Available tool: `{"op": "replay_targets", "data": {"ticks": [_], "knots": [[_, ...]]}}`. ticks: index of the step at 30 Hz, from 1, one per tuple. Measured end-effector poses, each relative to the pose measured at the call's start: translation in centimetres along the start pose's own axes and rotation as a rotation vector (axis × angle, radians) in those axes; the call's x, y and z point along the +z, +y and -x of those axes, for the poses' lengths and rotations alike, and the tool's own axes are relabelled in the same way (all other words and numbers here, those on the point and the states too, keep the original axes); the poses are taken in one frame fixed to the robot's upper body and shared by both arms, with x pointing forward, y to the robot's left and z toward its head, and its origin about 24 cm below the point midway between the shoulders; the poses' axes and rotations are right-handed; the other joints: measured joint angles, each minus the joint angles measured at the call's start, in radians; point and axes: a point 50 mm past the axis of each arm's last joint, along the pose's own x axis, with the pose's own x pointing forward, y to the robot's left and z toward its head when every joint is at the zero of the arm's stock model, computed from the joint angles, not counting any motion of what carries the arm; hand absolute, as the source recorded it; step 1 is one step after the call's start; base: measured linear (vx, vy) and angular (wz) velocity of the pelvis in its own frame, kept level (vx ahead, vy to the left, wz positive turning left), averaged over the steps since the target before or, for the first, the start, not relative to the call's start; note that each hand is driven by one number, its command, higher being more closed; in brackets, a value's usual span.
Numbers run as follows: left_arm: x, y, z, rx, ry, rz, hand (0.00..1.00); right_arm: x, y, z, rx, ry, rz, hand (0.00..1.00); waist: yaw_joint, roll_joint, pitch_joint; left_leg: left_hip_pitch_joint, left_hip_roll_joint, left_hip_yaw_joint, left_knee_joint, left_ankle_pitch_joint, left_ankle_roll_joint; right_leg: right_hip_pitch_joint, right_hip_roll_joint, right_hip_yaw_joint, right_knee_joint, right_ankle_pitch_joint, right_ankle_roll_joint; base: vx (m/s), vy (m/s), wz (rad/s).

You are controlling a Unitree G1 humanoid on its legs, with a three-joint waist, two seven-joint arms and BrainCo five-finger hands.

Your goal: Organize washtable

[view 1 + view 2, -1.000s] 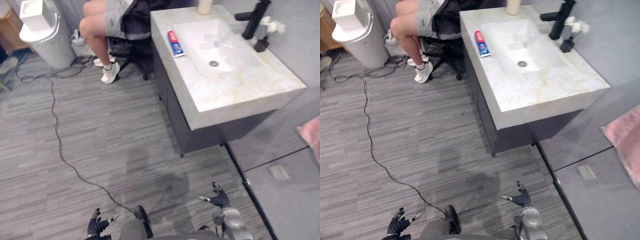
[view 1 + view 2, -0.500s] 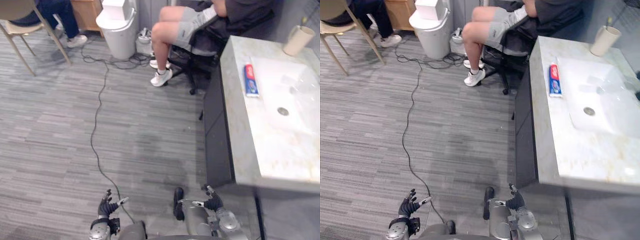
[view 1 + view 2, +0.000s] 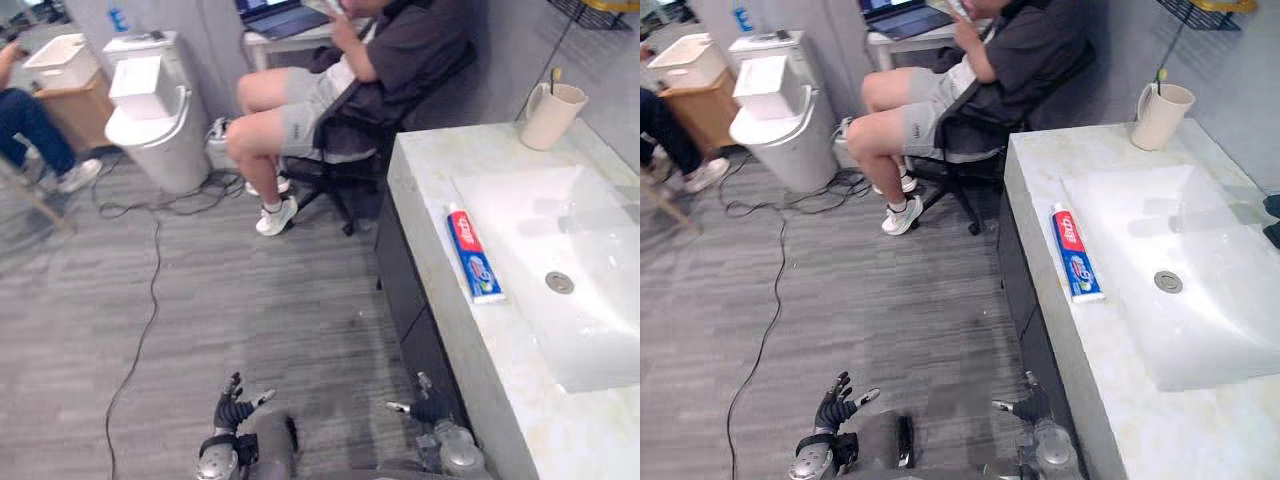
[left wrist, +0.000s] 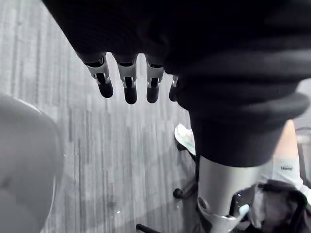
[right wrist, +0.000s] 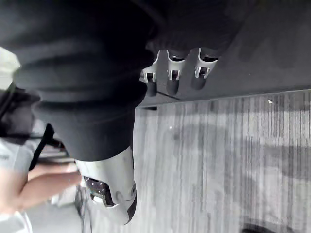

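A marble washtable (image 3: 430, 180) with a white sink (image 3: 560, 270) stands at the right. A red, white and blue toothpaste tube (image 3: 473, 254) lies flat on its top, left of the sink. At the far corner stands a beige cup (image 3: 551, 115) with a toothbrush in it. My left hand (image 3: 233, 407) hangs low over the floor, open and empty. My right hand (image 3: 428, 406) hangs beside the cabinet front, open and empty, well below the tabletop.
A person (image 3: 340, 80) sits on a black office chair (image 3: 335, 170) just left of the washtable's far end. A white bin (image 3: 155, 125) with a box on top stands farther left, and a black cable (image 3: 150, 290) runs across the grey floor.
The camera has swung, so the washtable now shows closer and from its side. Both hands stay low and open, the right one now next to the cabinet.
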Motion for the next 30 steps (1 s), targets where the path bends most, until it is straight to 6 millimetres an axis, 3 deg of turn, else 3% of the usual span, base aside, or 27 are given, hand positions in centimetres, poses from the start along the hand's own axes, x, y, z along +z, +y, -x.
{"op": "replay_targets", "data": {"ticks": [2, 3, 4, 5, 6, 7, 8, 9, 10, 13, 15, 18, 21, 22, 23, 24, 26, 29, 30], "knots": [[-0.1, -0.3, 0.3, 0.002, -0.001, 0.006, 0.00, -0.2, -0.6, 0.2, -0.012, 0.002, 0.013, 0.00, 0.016, 0.027, -0.018, -0.004, 0.026, -0.073, -0.061, 0.023, -0.038, -0.001, 0.005, 0.066, 0.030, -0.064, 0.055, 0.52, 0.523, -1.74], [-0.1, 0.1, 0.3, 0.014, -0.001, -0.001, 0.00, -0.5, -0.1, 0.4, -0.004, 0.013, 0.002, 0.00, 0.019, -0.002, -0.032, -0.009, 0.012, -0.057, 0.047, 0.106, -0.062, -0.001, -0.028, 0.134, 0.074, -0.114, 0.086, 0.45, 0.504, -1.65], [-0.1, 0.4, 0.3, 0.019, -0.004, -0.010, 0.00, -0.7, 0.2, 0.5, 0.002, 0.020, -0.008, 0.00, 0.019, -0.019, -0.042, -0.007, 0.009, -0.039, 0.072, 0.108, -0.050, -0.013, -0.039, 0.154, 0.094, -0.114, 0.087, 0.42, 0.459, -1.64], [0.3, 1.3, 0.1, 0.032, -0.021, -0.033, 0.00, -1.2, 1.2, 1.0, 0.020, 0.036, -0.031, 0.00, 0.014, -0.055, -0.067, 0.007, 0.006, 0.026, 0.093, 0.080, -0.003, -0.056, -0.066, 0.162, 0.160, -0.099, 0.108, 0.39, 0.400, -1.36], [0.7, 2.0, 0.0, 0.043, -0.032, -0.057, 0.00, -1.3, 1.7, 1.1, 0.029, 0.042, -0.045, 0.00, 0.000, -0.091, -0.088, 0.046, 0.013, 0.099, 0.088, 0.067, 0.027, -0.109, -0.094, 0.105, 0.233, -0.053, 0.154, 0.39, 0.370, -1.39], [0.8, 2.2, -0.1, 0.043, -0.037, -0.062, 0.00, -1.5, 1.8, 1.2, 0.029, 0.049, -0.047, 0.00, 0.001, -0.096, -0.091, 0.069, 0.019, 0.128, 0.078, 0.061, 0.036, -0.129, -0.106, 0.068, 0.258, -0.035, 0.176, 0.35, 0.307, -1.78], [1.1, 2.3, -0.3, 0.045, -0.046, -0.069, 0.00, -1.6, 1.8, 1.0, 0.030, 0.060, -0.048, 0.00, 0.001, -0.102, -0.095, 0.156, 0.039, 0.232, 0.026, 0.052, 0.049, -0.180, -0.156, -0.108, 0.317, -0.021, 0.175, 0.30, 0.282, -1.61], [1.1, 2.4, -0.3, 0.046, -0.047, -0.070, 0.00, -1.5, 1.8, 0.8, 0.030, 0.059, -0.049, 0.00, 0.001, -0.097, -0.094, 0.191, 0.044, 0.267, -0.001, 0.052, 0.050, -0.195, -0.172, -0.196, 0.321, -0.024, 0.172, 0.29, 0.307, -2.09], [1.2, 2.7, -0.4, 0.053, -0.046, -0.073, 0.00, -1.2, 1.7, 0.4, 0.033, 0.057, -0.047, 0.00, -0.004, -0.077, -0.095, 0.255, 0.058, 0.340, -0.055, 0.053, 0.051, -0.217, -0.177, -0.366, 0.304, -0.030, 0.168, 0.18, 0.230, -1.55], [1.4, 3.6, -1.0, 0.080, -0.036, -0.076, 0.00, -1.0, 1.3, -0.3, 0.028, 0.067, -0.047, 0.00, -0.020, -0.051, -0.092, 0.325, 0.068, 0.463, -0.127, 0.058, 0.058, -0.260, -0.113, -0.567, 0.215, -0.021, 0.147, 0.12, 0.121, -1.36], [0.9, 4.2, -1.3, 0.094, -0.001, -0.091, 0.00, -1.0, 0.4, -0.8, 0.001, 0.079, -0.050, 0.00, -0.028, -0.040, -0.084, 0.352, 0.063, 0.516, -0.131, 0.057, 0.056, -0.278, -0.093, -0.680, 0.143, 0.040, 0.066, 0.13, 0.000, -1.07], [0.9, 3.4, -1.5, 0.071, 0.005, -0.078, 0.00, -2.5, -2.4, -0.4, -0.097, 0.137, -0.084, 0.00, -0.061, 0.003, -0.057, 0.379, 0.087, 0.535, -0.077, 0.041, 0.033, -0.235, -0.061, -0.643, 0.115, 0.054, 0.061, 0.13, -0.049, -0.55], [0.5, 3.2, -1.3, 0.058, 0.019, -0.066, 0.00, -4.4, -3.5, 0.6, -0.146, 0.204, -0.126, 0.00, -0.056, 0.014, -0.043, 0.305, 0.196, 0.501, 0.251, 0.032, 0.025, -0.177, -0.015, -0.572, 0.067, 0.048, 0.051, 0.08, -0.101, -0.66], [0.3, 3.1, -1.1, 0.057, 0.024, -0.063, 0.00, -4.6, -3.6, 0.7, -0.151, 0.209, -0.132, 0.00, -0.054, 0.020, -0.037, 0.277, 0.221, 0.470, 0.331, 0.034, 0.030, -0.160, -0.002, -0.556, 0.060, 0.042, 0.041, 0.06, -0.047, -0.67], [-0.2, 2.8, -0.9, 0.054, 0.040, -0.051, 0.00, -4.9, -4.1, 0.9, -0.165, 0.221, -0.139, 0.00, -0.051, 0.021, -0.031, 0.240, 0.237, 0.386, 0.421, -0.003, 0.026, -0.140, 0.013, -0.521, 0.059, 0.033, 0.030, 0.11, 0.026, -0.88], [-0.8, 2.7, -0.5, 0.053, 0.056, -0.043, 0.00, -4.9, -4.3, 0.8, -0.175, 0.219, -0.148, 0.00, -0.051, 0.022, -0.031, 0.220, 0.222, 0.342, 0.424, -0.043, 0.026, -0.129, 0.015, -0.487, 0.057, 0.031, 0.029, 0.10, 0.068, -0.97], [-0.9, 2.7, -0.4, 0.054, 0.061, -0.041, 0.00, -4.5, -5.0, 0.6, -0.199, 0.208, -0.156, 0.00, -0.048, 0.021, -0.030, 0.183, 0.192, 0.293, 0.341, -0.064, 0.032, -0.128, 0.008, -0.433, 0.055, 0.032, 0.031, 0.14, 0.109, -0.85], [-0.8, 2.6, -0.5, 0.055, 0.058, -0.039, 0.00, -4.3, -5.5, 0.4, -0.219, 0.205, -0.166, 0.00, -0.046, 0.017, -0.027, 0.167, 0.098, 0.129, 0.106, -0.051, 0.013, -0.127, -0.021, -0.371, 0.060, 0.029, 0.066, 0.13, 0.164, -0.71], [-0.8, 2.6, -0.5, 0.055, 0.058, -0.033, 0.00, -4.7, -6.1, 0.6, -0.241, 0.221, -0.161, 0.00, -0.046, 0.033, -0.027, 0.171, 0.068, 0.048, 0.014, -0.008, -0.009, -0.128, -0.022, -0.346, 0.070, 0.021, 0.092, 0.15, 0.288, -0.69]]}}
